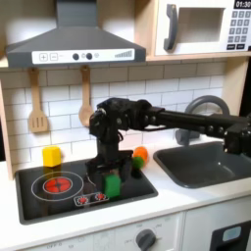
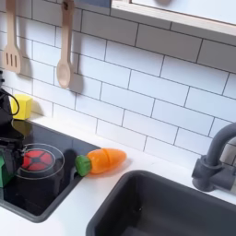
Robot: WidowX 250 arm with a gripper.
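Observation:
My gripper (image 1: 110, 175) points down over the black toy stove (image 1: 39, 201), at the stove's right side in the first exterior view. A small green block (image 1: 112, 185) rests on the stove right below it, and the dark fingers stand apart on either side of the block. An orange toy carrot (image 1: 140, 155) lies just behind the arm. In the second exterior view the carrot (image 2: 107, 159) lies on the white counter between the stove (image 2: 28, 189) and the sink (image 2: 175, 207), its green top toward the stove.
A yellow object (image 1: 51, 155) stands at the back left of the stove (image 2: 20, 106). A red burner (image 1: 57, 182) marks the stove's left. The grey sink (image 1: 201, 165) and faucet (image 2: 218, 159) lie to the right. A wooden spatula (image 1: 37, 106) and spoon (image 1: 85, 98) hang on the tiled wall.

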